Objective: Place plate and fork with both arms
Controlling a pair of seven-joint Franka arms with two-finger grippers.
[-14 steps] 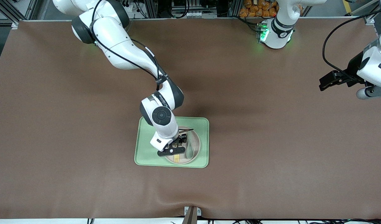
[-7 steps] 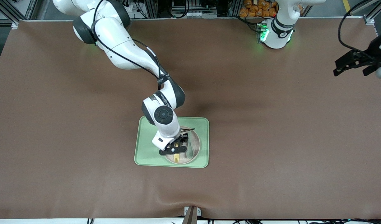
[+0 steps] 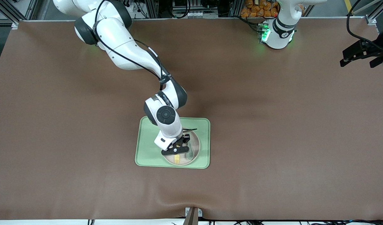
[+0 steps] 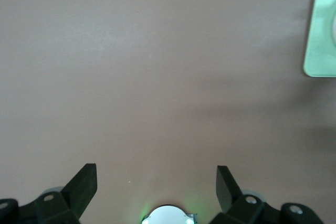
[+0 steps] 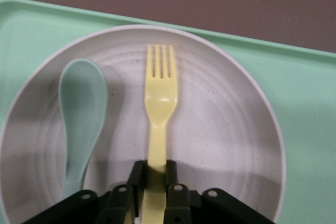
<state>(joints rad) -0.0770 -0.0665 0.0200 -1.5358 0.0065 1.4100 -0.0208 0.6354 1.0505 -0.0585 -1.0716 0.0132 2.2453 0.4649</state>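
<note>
At frame centre, the fork [image 5: 160, 103] is pinched by the right gripper [image 3: 178, 149] over the plate [image 3: 196, 147] on the tray [image 3: 147, 147]; the left gripper [image 3: 361, 54], jaws spread, is moving up and away at upper right

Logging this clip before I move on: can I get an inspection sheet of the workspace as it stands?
Surface: brown table cover, wrinkled at the camera edge.
Job's things: fork on the plate, which sits in the green tray.
Clutter: grey-green spoon on the plate beside the fork.
Grippers: right gripper shut on the fork handle; left gripper open, moving up and away above the table's left-arm end.
Cables: black cable along the right arm.
Surroundings: metal framing, orange items.
</note>
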